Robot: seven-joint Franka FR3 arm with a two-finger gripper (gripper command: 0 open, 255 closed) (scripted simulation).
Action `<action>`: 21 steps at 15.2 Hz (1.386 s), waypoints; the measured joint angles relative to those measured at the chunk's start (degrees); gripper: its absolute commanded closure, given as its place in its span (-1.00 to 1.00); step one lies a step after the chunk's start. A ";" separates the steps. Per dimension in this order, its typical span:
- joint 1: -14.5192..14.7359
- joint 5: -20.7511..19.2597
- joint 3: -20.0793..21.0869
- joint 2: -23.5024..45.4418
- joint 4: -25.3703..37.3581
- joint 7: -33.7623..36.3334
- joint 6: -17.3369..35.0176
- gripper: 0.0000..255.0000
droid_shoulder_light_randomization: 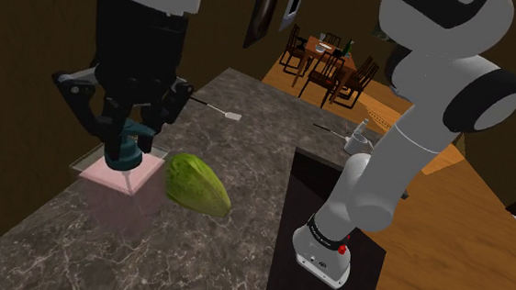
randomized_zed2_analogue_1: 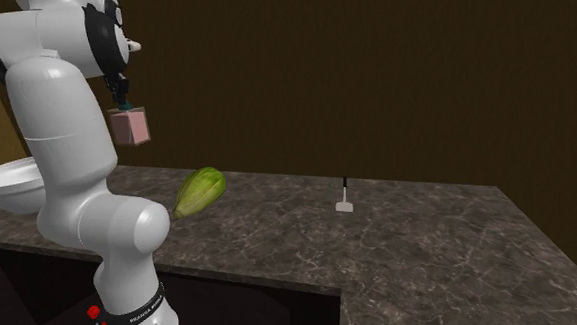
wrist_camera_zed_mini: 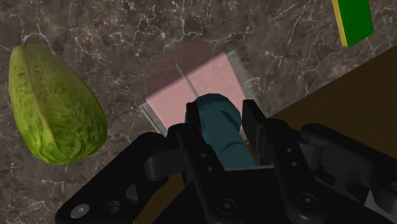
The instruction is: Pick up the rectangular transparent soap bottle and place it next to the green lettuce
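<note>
The soap bottle [droid_shoulder_light_randomization: 120, 191] is a see-through pink rectangular block with a teal pump top [wrist_camera_zed_mini: 219, 127]. My black gripper [droid_shoulder_light_randomization: 129, 150] is shut on that pump, one finger [wrist_camera_zed_mini: 249, 118] on each side. In the second exterior view the bottle [randomized_zed2_analogue_1: 130, 125] hangs under the gripper [randomized_zed2_analogue_1: 122, 99], well above the dark marble counter [randomized_zed2_analogue_1: 400, 242]. The green lettuce [droid_shoulder_light_randomization: 197, 184] lies on the counter just beside and below the bottle [wrist_camera_zed_mini: 191, 86]. Lettuce [randomized_zed2_analogue_1: 200, 190] and bottle are apart; in the wrist view the lettuce [wrist_camera_zed_mini: 54, 105] sits off to one side of the gripper [wrist_camera_zed_mini: 221, 118].
A small white-headed utensil [randomized_zed2_analogue_1: 345, 199] lies farther along the counter [droid_shoulder_light_randomization: 221, 111]. A green and yellow sponge [wrist_camera_zed_mini: 352, 20] sits near the counter's edge. A white basin [randomized_zed2_analogue_1: 12, 184] stands behind the arm. Dining chairs [droid_shoulder_light_randomization: 325, 65] stand far off on the wooden floor.
</note>
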 measured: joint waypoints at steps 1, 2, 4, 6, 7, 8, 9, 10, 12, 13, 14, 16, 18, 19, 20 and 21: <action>0.03 -0.08 0.03 0.15 -0.55 -0.01 0.68 1.00; -0.02 0.11 -0.02 -0.17 -1.68 -0.20 1.53 1.00; -0.06 0.46 -0.08 -0.76 -3.85 -0.55 3.18 1.00; -0.10 0.74 -0.14 -1.20 -5.76 -0.88 4.69 1.00; -0.09 0.78 -0.13 -1.24 -6.55 -0.97 5.44 1.00; -0.08 0.92 -0.13 -1.46 -7.46 -1.08 6.15 1.00; -0.11 0.96 -0.17 -1.47 -8.23 -1.28 6.90 1.00; -0.11 1.02 -0.18 -1.55 -9.04 -1.39 7.62 1.00; -0.06 1.33 -0.15 -2.04 -11.09 -1.59 9.25 1.00; -0.03 1.26 -0.10 -1.86 -11.62 -1.61 9.95 1.00; -0.01 1.37 -0.09 -2.01 -12.64 -1.74 10.83 1.00; -0.03 1.46 -0.12 -2.04 -14.29 -2.04 12.42 1.00; 0.01 1.55 -0.07 -2.08 -15.81 -2.19 13.90 1.00; 0.03 1.63 -0.05 -2.14 -16.65 -2.30 14.69 1.00; 0.03 1.60 -0.05 -2.02 -17.40 -2.41 15.53 1.00; 0.09 1.44 0.06 -1.68 -17.84 -2.30 16.27 1.00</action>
